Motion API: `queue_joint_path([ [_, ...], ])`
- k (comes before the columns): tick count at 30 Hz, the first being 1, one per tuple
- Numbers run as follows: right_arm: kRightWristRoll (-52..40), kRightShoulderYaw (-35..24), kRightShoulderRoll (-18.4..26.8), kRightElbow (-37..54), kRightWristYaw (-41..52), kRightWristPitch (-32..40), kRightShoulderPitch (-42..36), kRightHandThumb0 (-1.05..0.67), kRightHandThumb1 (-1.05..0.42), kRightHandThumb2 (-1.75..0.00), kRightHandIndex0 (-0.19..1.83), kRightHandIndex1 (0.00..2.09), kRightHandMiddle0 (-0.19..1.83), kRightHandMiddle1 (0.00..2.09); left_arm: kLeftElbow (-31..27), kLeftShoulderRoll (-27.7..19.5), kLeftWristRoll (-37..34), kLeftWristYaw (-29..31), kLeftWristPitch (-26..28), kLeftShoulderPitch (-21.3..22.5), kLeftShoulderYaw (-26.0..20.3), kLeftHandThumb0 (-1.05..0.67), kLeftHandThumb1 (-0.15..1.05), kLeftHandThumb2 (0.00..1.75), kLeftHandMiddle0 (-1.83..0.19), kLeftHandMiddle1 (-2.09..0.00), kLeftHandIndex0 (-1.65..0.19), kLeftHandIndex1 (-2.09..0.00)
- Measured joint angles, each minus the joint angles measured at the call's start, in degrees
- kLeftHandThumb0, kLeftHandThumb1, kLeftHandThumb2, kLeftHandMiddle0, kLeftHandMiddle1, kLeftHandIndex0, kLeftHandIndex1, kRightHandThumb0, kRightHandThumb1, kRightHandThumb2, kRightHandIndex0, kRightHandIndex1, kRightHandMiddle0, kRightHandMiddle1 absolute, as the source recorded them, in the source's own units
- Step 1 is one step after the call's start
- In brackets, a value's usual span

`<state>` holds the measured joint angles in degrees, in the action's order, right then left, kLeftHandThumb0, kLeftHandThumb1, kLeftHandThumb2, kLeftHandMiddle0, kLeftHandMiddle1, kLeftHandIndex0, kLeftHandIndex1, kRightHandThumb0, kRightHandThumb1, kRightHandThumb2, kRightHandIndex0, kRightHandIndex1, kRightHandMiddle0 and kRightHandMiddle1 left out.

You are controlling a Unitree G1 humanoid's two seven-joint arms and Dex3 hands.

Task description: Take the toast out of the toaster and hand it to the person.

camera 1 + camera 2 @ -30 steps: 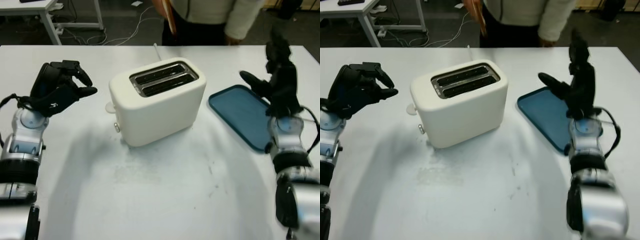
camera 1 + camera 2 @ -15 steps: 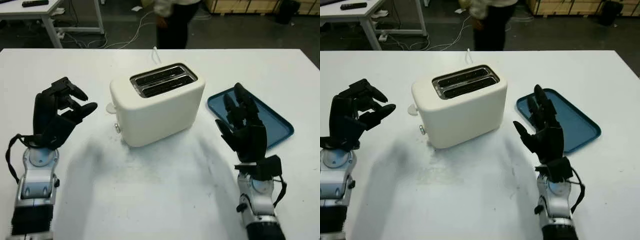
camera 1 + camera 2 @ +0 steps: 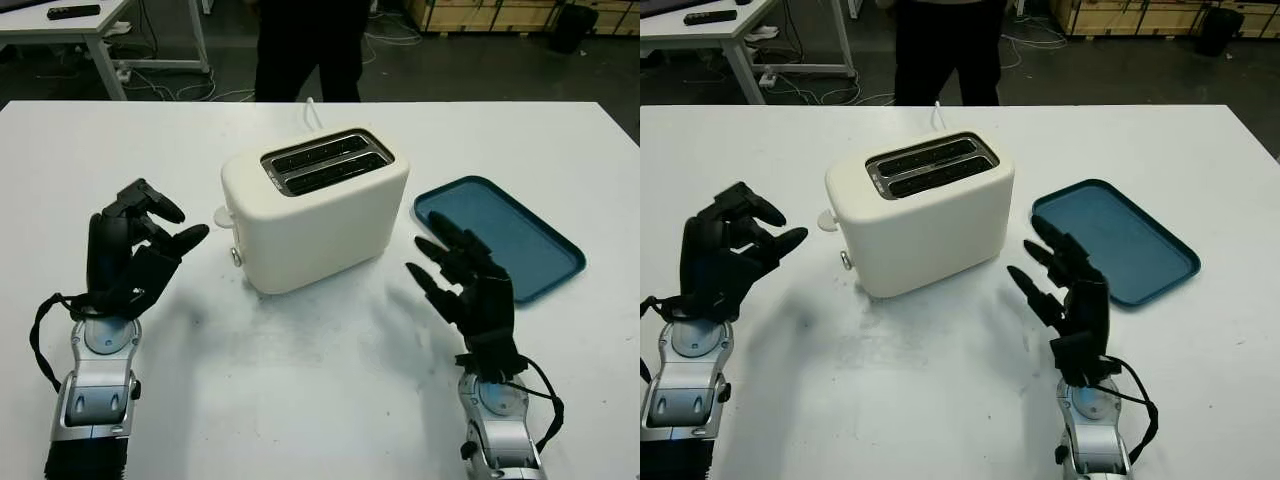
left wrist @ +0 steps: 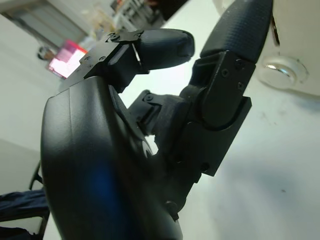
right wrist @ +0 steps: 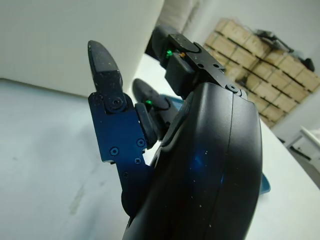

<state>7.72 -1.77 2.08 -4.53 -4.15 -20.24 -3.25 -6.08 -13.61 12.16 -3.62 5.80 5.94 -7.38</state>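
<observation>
Toast was not visible in the toaster (image 3: 315, 215); its slots looked empty, so little seemed left to do. The left hand (image 3: 130, 255) and right hand (image 3: 468, 290) flanked it, open and holding nothing, while the person (image 3: 305, 45) stood beyond the bench (image 3: 300, 400).

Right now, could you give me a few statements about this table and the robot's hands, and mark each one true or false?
1. The toaster stands between the two hands. True.
2. The right hand is gripping the toaster. False: it is open, off the toaster's right side and apart from it.
3. A blue tray lies to the right of the toaster. True.
4. A slice of toast sticks up out of the slots. False: nothing rises above them.
5. The left hand holds a slice of toast. False: it holds nothing, left of the toaster.
6. A person stands beyond the far edge of the table. True.
</observation>
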Motion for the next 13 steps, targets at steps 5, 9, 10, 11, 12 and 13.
queue_joint_path([
  [5,0.46,0.23,0.02,3.34,-0.21,5.15,-0.44,-0.36,-0.78,0.0,0.86,0.32,0.79,0.09,0.96,-0.04,-0.41,1.63,1.59,0.58,0.43,-1.05,0.6,0.09,-1.19,-1.11,-1.04,-1.21],
  [9,0.41,0.17,0.5,3.37,-0.19,5.4,-0.3,-0.36,-0.77,0.0,0.87,0.32,0.81,0.09,1.37,-0.02,-1.47,3.1,2.1,0.65,0.48,-1.05,0.57,0.11,-1.24,-1.03,-1.11,-1.1],
  [10,0.41,0.06,0.68,3.27,-0.19,5.4,-0.15,-0.36,-0.77,0.0,0.87,0.32,0.82,0.09,1.42,0.03,-2.37,3.41,2.27,0.7,0.43,-1.05,0.55,0.11,-1.26,-1.0,-1.12,-1.07],
  [11,0.41,-0.09,0.88,3.11,-0.19,5.39,0.07,-0.36,-0.77,0.0,0.88,0.32,0.82,0.08,1.42,0.13,-2.95,3.69,2.4,0.82,0.43,-1.05,0.53,0.12,-1.28,-0.97,-1.15,-1.03],
  [12,0.41,-0.17,1.03,2.96,-0.19,5.39,0.25,-0.36,-0.77,0.0,0.88,0.33,0.83,0.08,1.42,0.2,-3.11,3.84,2.57,0.95,0.43,-1.05,0.51,0.14,-1.29,-0.95,-1.16,-1.01],
  [13,0.4,-0.26,1.09,2.72,-0.2,5.39,0.42,-0.35,-0.77,0.0,0.88,0.33,0.83,0.08,1.42,0.24,-3.5,3.84,2.9,1.08,0.43,-1.05,0.5,0.16,-1.3,-0.93,-1.17,-0.99],
])
